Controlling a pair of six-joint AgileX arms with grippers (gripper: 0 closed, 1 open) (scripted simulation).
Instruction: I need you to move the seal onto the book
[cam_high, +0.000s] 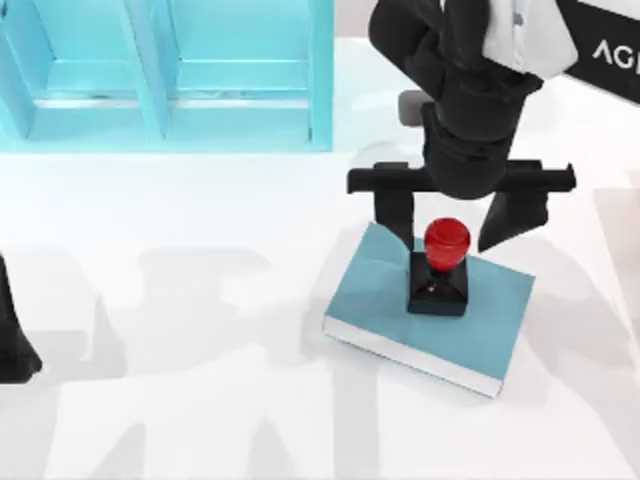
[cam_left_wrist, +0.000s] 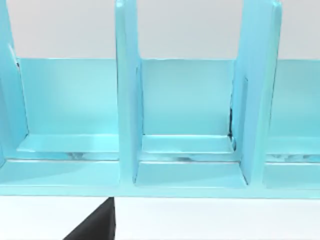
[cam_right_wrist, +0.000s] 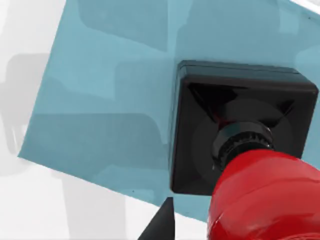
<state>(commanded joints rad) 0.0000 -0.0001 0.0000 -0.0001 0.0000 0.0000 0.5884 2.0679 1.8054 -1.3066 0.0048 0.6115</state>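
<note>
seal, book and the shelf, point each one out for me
seal (cam_high: 446, 241): top view, on its red knob.
book (cam_high: 370, 290): top view, on the bare teal cover left of the seal.
shelf (cam_left_wrist: 127, 100): left wrist view, on an upright divider.

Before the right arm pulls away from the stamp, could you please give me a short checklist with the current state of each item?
1. The seal is on the book: ok, its black base sits flat on the teal cover.
2. Seal upright: ok, red knob on top.
3. Seal away from the cover's edges: ok in the top view, though the right wrist view shows the base fairly near one edge.
4. Right gripper released: ok, fingers spread either side of the knob with gaps.
5. Book flat on the table: ok.
6. Left gripper out of the way: ok, parked at the table's left edge, facing the shelf.
</note>
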